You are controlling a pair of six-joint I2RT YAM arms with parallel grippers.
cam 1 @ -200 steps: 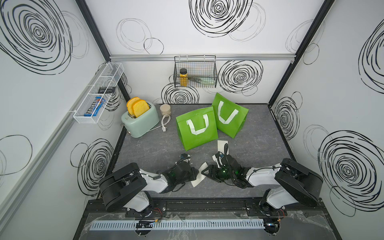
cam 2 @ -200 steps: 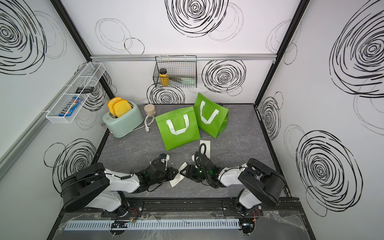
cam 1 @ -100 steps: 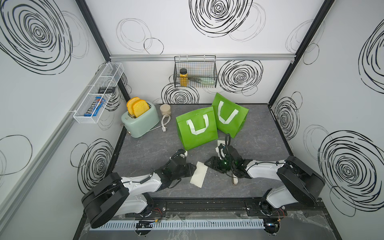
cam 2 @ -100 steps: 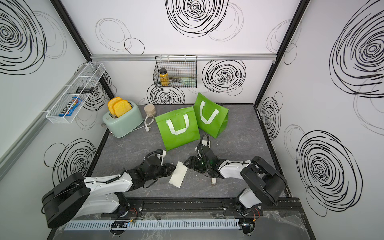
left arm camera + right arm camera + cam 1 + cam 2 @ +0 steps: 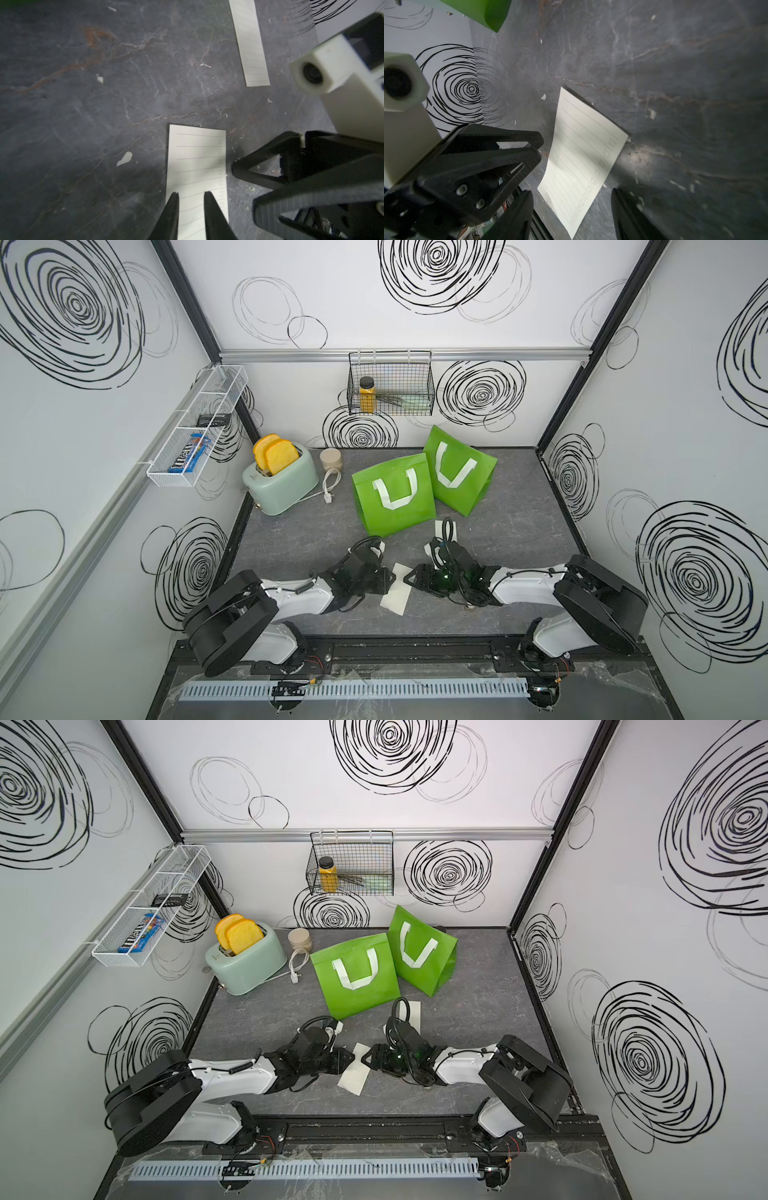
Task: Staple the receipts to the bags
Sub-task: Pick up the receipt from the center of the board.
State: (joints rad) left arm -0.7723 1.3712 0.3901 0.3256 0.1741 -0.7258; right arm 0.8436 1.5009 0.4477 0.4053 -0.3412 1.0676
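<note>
**Q:** What are the two arms doing?

**A:** Both reach low over a dark grey marbled worktop. They meet almost tip to tip at one white lined slip, the near receipt. The left gripper has its fingers a narrow gap apart, and the paper shows between them. Whether they touch the paper cannot be told.

**Q:** And the right gripper?

**A:** The right gripper stands wide apart and holds nothing. One end of the near receipt lies between its fingers. The sheet bows slightly rather than lying flat.

**Q:** Where is the other slip?

**A:** The second receipt lies flat on the worktop just beyond the right gripper, on the side toward the bags. That arm partly hides it in both top views.

**Q:** And the bags?

**A:** Two bright green totes with white U-shaped strap handles stand well beyond both grippers. The front bag is ahead of the left gripper. The rear bag is past the right gripper, with one edge tucked behind the front bag. The second receipt sits just beside the front bag's lower corner.
</note>
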